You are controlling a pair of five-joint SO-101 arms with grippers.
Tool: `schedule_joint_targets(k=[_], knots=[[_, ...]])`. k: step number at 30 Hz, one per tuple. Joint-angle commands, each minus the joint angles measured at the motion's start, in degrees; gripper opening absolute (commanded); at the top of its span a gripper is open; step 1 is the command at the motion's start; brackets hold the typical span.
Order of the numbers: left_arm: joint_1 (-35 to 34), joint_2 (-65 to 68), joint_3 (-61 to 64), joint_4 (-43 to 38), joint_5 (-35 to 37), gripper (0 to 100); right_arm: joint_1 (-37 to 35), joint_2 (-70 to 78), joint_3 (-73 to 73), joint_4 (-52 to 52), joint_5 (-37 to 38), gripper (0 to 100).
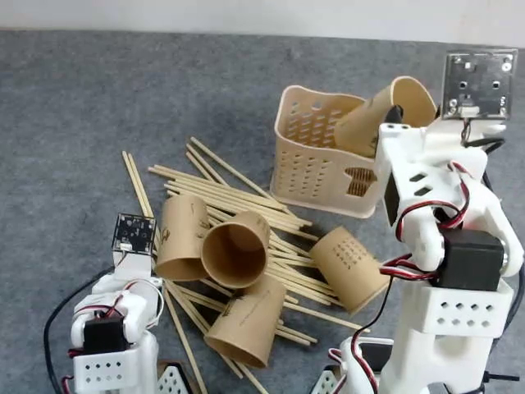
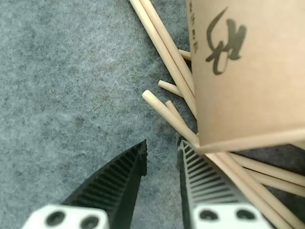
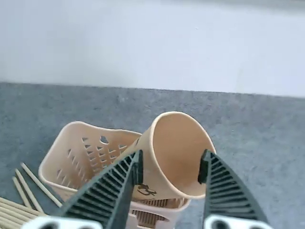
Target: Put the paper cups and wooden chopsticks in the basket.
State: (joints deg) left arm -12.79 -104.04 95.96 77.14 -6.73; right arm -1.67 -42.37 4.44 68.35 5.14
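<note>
Right now the basket (image 1: 316, 176) sits just beyond the right gripper (image 3: 171, 167), whose fingers are part open near a paper cup (image 3: 178, 143) that is tilted, its base dipping past the rim. We judge settling the cup is the step in hand: get it deeper into the opening. Four loose cups (image 1: 236, 254) lie on scattered chopsticks (image 1: 238, 197). Our left gripper (image 2: 162, 148) hangs low, fingers slightly parted on nothing — a cup's rim just beside one fingertip.

Basket (image 1: 316, 168) behind scattered chopsticks (image 1: 238, 194), four cups (image 1: 235, 254) lying on them, fifth cup (image 1: 384, 113) tilted over basket rim
</note>
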Motion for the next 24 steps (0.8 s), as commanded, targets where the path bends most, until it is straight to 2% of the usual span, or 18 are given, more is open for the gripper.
schedule_joint_targets(k=[1, 9, 13, 16, 20, 24], knots=[[-0.13, -0.04, 1.19, 0.09, 0.44, 12, -0.66, 3.12, -2.33, -0.75, -3.16, 19.5], [-0.13, -0.04, 1.19, 0.09, 0.44, 12, -0.84, 8.31, -2.51, 0.75, -4.75, 19.5], [-0.13, -0.04, 1.19, 0.09, 0.44, 12, -3.21, 8.40, -2.51, 3.47, -4.66, 19.3], [-0.13, -0.04, 1.19, 0.09, 0.44, 12, -4.44, 8.40, -2.51, 4.44, -4.31, 13.2], [-0.13, -0.04, 1.19, 0.09, 0.44, 12, -4.88, 7.69, -2.77, 4.26, 2.81, 1.2], [-0.13, -0.04, 1.19, 0.09, 0.44, 12, -4.97, 8.40, -4.53, 4.53, 6.51, 0.5]])
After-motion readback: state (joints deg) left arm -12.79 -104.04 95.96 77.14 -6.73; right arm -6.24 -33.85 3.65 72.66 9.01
